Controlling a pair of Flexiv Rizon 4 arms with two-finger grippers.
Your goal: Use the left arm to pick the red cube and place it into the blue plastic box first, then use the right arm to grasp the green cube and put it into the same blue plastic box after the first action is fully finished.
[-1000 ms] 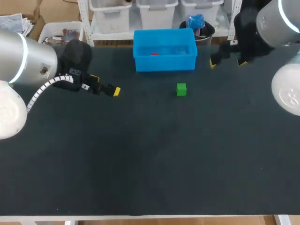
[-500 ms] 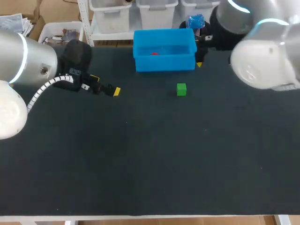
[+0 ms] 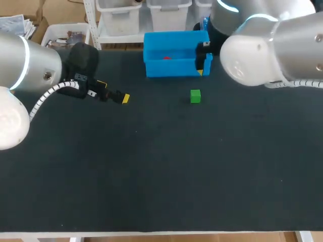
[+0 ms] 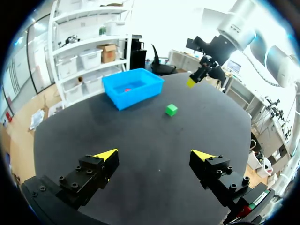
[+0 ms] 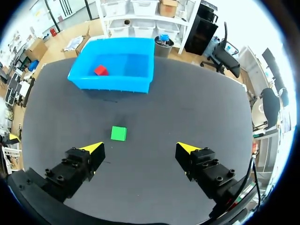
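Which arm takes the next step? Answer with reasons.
Right. The red cube lies in the blue box, so the green cube is next; the open right tool hangs nearer it than the left tool.

The worktop (image 3: 161,171) is dark, matt and faintly speckled. The blue box (image 3: 174,67) is smooth plastic with a slight sheen; the green cube (image 3: 195,96) looks smooth and matt. The left arm (image 3: 25,65) and right arm (image 3: 262,45) wear glossy silver-white shells; the left tool (image 4: 157,154) and right tool (image 5: 140,148) are matt black
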